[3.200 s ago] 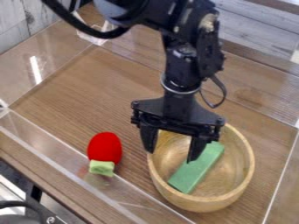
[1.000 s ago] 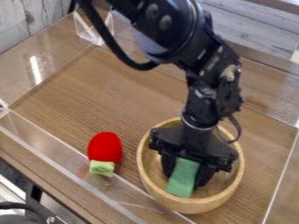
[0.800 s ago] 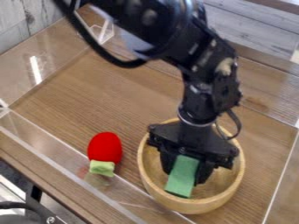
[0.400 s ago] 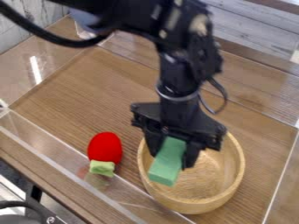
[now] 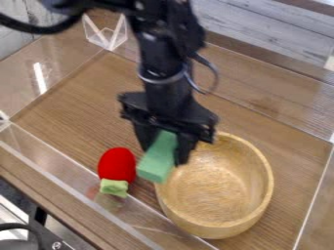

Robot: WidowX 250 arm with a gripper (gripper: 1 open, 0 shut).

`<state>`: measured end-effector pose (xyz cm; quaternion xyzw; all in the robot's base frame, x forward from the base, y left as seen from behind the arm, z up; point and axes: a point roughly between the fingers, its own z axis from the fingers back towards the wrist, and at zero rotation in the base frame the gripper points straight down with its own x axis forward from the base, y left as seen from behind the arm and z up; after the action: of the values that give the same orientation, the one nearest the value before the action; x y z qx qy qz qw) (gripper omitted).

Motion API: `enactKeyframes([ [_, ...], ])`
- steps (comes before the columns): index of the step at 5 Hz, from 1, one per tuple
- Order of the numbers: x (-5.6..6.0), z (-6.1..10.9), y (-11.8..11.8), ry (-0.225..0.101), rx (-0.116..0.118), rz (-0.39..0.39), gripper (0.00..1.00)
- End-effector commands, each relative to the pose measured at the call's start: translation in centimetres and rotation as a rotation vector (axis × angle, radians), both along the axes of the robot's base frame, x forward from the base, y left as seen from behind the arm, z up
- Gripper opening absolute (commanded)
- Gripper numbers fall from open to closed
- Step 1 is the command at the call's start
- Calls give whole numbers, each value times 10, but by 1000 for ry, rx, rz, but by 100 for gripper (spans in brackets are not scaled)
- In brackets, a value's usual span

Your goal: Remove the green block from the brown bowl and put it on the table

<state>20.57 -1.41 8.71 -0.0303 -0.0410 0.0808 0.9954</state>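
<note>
Lifted clear of the bowl (image 5: 220, 199), the block (image 5: 159, 158) is now carried leftward in the picture, where a second ago it was hanging inside the bowl's rim. It is clamped between the fingers of the gripper (image 5: 166, 148), which points down, and it hangs tilted just above the bowl's left rim, over the strip of tabletop (image 5: 78, 112) between the bowl and a red toy (image 5: 116, 164). The bowl is left empty.

Several slips are possible from here. The block is held near its upper part and at a slant, so it could be twisted or shed if the grip is light. The strip of tabletop between the bowl and the red toy is narrow: if the block is lowered too near the bowl, its lower end may be caught on the rim and the bowl tipped or dragged. If it is carried too far left, the red toy and the small yellow-green piece (image 5: 115, 187) below it may be struck or covered. A release from height may let the block bounce or roll back against the bowl.
</note>
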Motion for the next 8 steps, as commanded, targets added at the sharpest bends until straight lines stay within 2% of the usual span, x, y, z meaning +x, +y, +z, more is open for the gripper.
enactKeyframes([
  [1, 7, 12, 24, -49, -2, -5, 0],
  [2, 16, 21, 17, -47, -14, 20, 0],
  [3, 19, 28, 16, -45, -16, 17, 0],
  [5, 24, 45, 34, -40, -18, -23, 0],
  [7, 19, 51, 56, -38, -10, 102, 0],
  [8, 22, 47, 71, -42, -4, 82, 0],
])
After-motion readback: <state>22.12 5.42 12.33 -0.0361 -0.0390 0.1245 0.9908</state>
